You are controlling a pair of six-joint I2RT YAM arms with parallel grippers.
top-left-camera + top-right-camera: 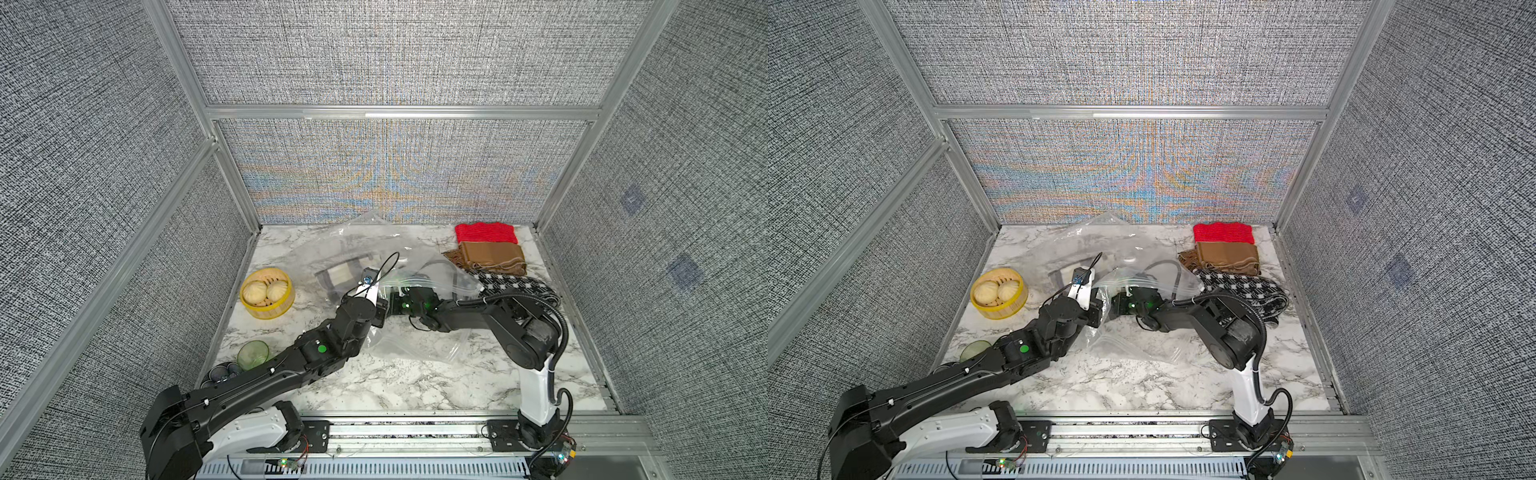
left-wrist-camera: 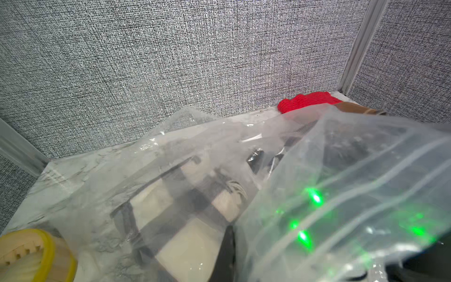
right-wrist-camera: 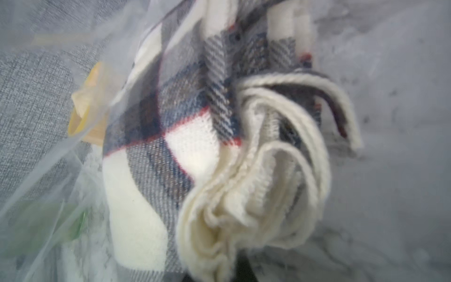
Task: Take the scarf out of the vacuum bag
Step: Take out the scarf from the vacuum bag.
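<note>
Cream-and-grey plaid woven scarf (image 3: 190, 151) lies folded inside the large clear crinkly vacuum bag (image 1: 361, 245) at mid-counter, its bunched cream edges right before the closed right fingers (image 1: 395, 305), which reach into the bag's mouth; closed left fingers (image 1: 380, 311) sit just beside them. Bare marble counter (image 1: 415, 386) lies open toward the front; other scarves (image 1: 490, 253) crowd its right rear

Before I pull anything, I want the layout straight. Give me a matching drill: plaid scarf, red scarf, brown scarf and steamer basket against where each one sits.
Things:
1 plaid scarf
2 red scarf
3 brown scarf
4 steamer basket

Places:
A left side of the table, holding buns
B inside the vacuum bag
C far right corner
D just in front of the red scarf

Pairs: 1-B, 2-C, 3-D, 4-A
</note>
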